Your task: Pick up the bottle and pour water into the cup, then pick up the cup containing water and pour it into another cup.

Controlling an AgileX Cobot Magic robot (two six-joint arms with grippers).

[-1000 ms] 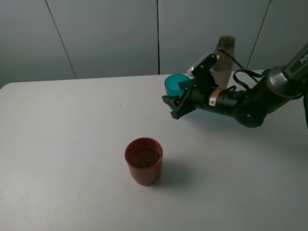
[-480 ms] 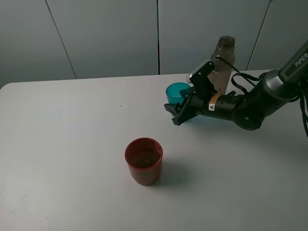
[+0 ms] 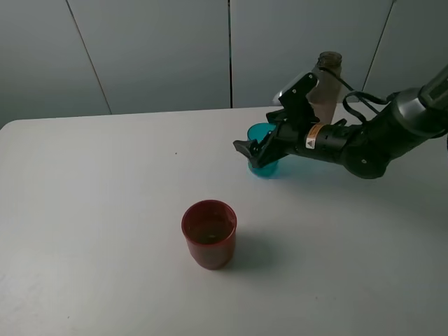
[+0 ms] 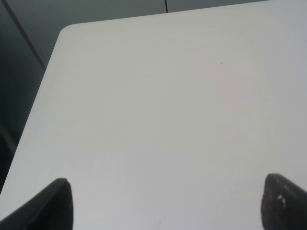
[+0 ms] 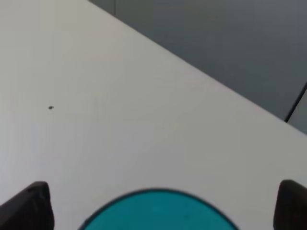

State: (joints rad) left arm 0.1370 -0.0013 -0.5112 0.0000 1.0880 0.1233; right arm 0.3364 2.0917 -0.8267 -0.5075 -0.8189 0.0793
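Since the right claw (image 3: 257, 148) stands wide around it, the cup (image 3: 263, 168), light, stiff and slick-walled, wants a mid-wall squeeze.

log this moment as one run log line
phase: teal cup set down | right gripper: open around it | red cup: upright, apart | left gripper: open, idle

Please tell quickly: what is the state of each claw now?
Left claw: open, holding nothing.
Right claw: open around the teal cup, not gripping.

translucent plastic cup (image 3: 263, 166), seemingly matt table (image 3: 105, 210)
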